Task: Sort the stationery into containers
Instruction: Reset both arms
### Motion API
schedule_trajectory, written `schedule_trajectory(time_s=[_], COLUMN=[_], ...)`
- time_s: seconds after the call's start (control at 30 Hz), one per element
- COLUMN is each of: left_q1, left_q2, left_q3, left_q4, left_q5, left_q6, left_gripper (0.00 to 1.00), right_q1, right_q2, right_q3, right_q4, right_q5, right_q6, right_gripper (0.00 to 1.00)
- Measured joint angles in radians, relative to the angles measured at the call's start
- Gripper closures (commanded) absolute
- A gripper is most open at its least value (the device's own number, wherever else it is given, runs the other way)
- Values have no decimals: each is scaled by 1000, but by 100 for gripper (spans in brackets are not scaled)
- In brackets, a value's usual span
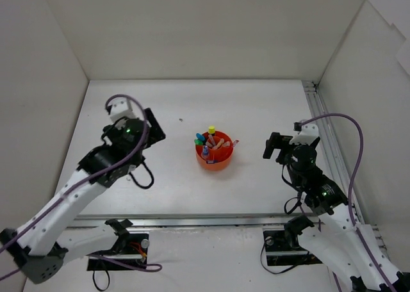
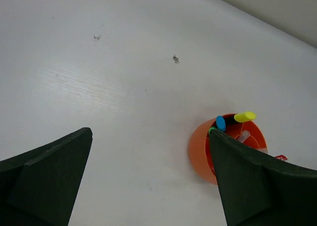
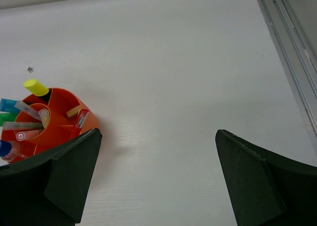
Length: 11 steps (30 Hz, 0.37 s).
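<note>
Midway between the arms — orange tub (image 1: pixel 215 164), stationery (image 1: pixel 211 130) standing inside; left gripper (image 1: pixel 155 127) and right gripper (image 1: pixel 271 148) flank it, both agape, empty.

Looks like a lab cell to me: white panels (image 1: pixel 192 29) box in the desk (image 1: pixel 256 106), aluminium rail (image 1: pixel 323 132) along one edge.
</note>
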Motion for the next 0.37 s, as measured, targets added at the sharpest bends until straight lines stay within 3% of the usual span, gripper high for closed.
schedule_trajectory(time_s=[0.23,0.37], left_q1=[106,149], left_q2=[-417,-510], left_q3=[-186,-223], left_q4=[-143,-198], left_q5=[-18,-17], left_q6=[-29,-36], left_gripper=[0,0], right_q1=[0,0], right_q2=[-61,-89], right_q3=[-17,-28], right_q4=[-58,-87], right_q5=[74,115], right_q6=[24,45], right_gripper=[2,2])
